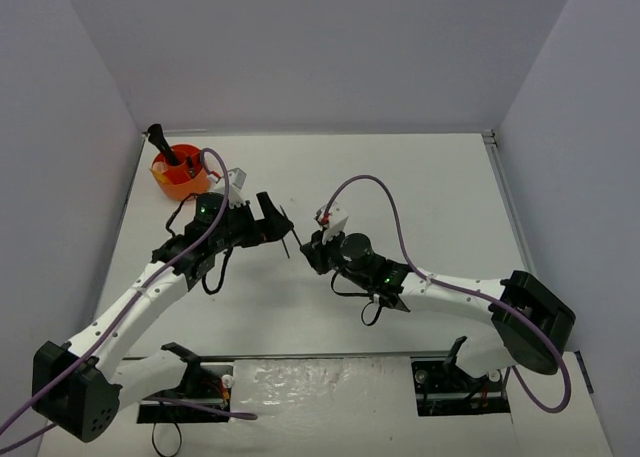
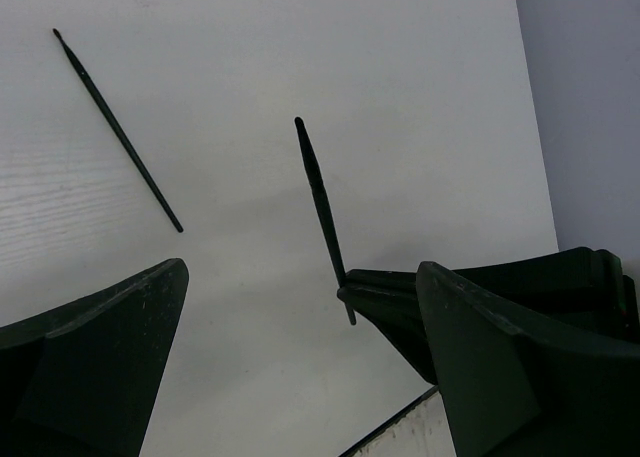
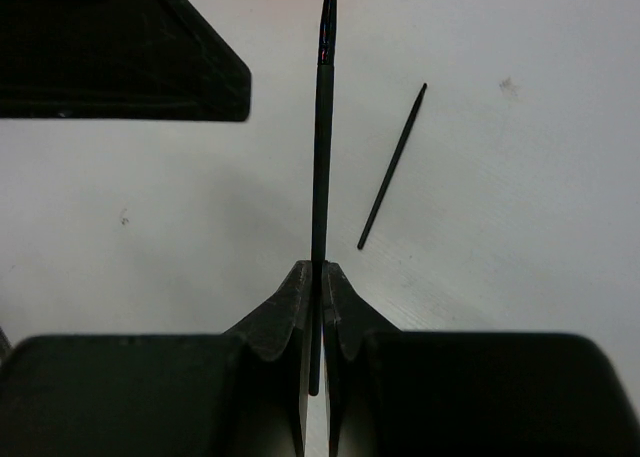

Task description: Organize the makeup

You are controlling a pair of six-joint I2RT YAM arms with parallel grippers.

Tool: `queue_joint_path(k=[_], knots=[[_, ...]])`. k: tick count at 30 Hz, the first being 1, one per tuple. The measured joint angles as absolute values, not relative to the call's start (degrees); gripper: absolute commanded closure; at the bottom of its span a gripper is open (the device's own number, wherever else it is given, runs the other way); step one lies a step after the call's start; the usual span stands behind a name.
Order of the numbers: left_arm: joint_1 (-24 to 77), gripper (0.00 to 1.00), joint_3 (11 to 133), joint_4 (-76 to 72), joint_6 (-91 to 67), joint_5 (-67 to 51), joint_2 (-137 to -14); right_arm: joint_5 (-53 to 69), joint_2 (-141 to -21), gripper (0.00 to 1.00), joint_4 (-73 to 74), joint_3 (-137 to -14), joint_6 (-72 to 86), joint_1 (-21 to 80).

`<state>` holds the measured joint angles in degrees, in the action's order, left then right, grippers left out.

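Progress check: my right hand point(image 3: 320, 277) is pinched fully closed on a thin black pencil point(image 3: 321, 157). It grips near one end, with the rest sticking straight out in front, over the middle of the counter point(image 1: 420, 177). My left hand point(image 2: 300, 267) is spread wide with nothing in it, hovering just beside the right one. A second black pencil point(image 2: 118, 132) lies flat on the counter near both hands, untouched. Over in the far left corner the orange holder point(image 1: 175, 187) has several things standing in it, a black brush among them. So I'd say several pieces sorted, one in hand, at least one to go. I see no other makeup, so I can't tell how much else is left.
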<state>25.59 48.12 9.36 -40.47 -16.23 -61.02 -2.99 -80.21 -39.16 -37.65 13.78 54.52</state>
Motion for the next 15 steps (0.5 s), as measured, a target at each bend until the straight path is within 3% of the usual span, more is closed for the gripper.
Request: queue_joint_path(k=[5, 8, 13, 15], knots=[[28.41, 0.13, 49.26, 7.11, -41.28, -15.28, -63.38, -1.83, -79.91, 1.0, -43.16, -37.08, 13.63, 54.52], [29.91, 0.25, 50.37, 6.12, -41.5, -14.68, -65.01, -1.3, -79.82, 1.0, -44.82, -37.08, 13.63, 54.52], [31.1, 0.78, 51.19, 4.71, -42.04, -13.92, -66.85, -0.58, -79.75, 1.0, -46.62, -37.08, 13.63, 54.52], [31.46, 0.9, 51.21, 3.85, -41.99, -13.58, -67.37, -0.04, -79.75, 0.97, -47.03, -37.08, 13.63, 54.52]])
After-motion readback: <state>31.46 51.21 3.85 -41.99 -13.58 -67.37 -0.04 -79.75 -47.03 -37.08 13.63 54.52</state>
